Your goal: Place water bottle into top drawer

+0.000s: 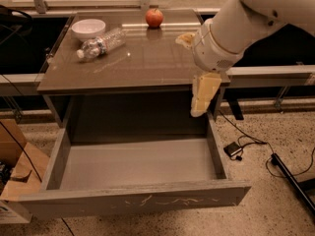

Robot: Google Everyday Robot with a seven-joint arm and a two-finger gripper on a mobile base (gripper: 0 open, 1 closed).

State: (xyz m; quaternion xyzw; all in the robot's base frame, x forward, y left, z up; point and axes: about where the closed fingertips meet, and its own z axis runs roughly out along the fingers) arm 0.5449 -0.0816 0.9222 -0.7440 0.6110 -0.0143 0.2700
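The water bottle (101,43) is lying on its side at the back left of the brown table (147,68), its white cap pointing toward the front left and its base resting just beside the white bowl (88,28). A red apple (154,17) is sitting at the back edge, apart from both. The top drawer (133,200) is standing pulled out below the tabletop, showing a plain grey inside with nothing in it, and pale scratches are running across its front panel. The white arm (246,18) is reaching in from the upper right, and the gripper (188,76) is hanging over the table's right front edge, well apart from the bottle. Its two pale fingers (204,95) are spread wide, one over the tabletop and one pointing down past the edge toward the drawer, holding nothing. A cardboard box (19,166) is sitting on the floor at the left, and black cables (236,149) are trailing on the floor at the right.
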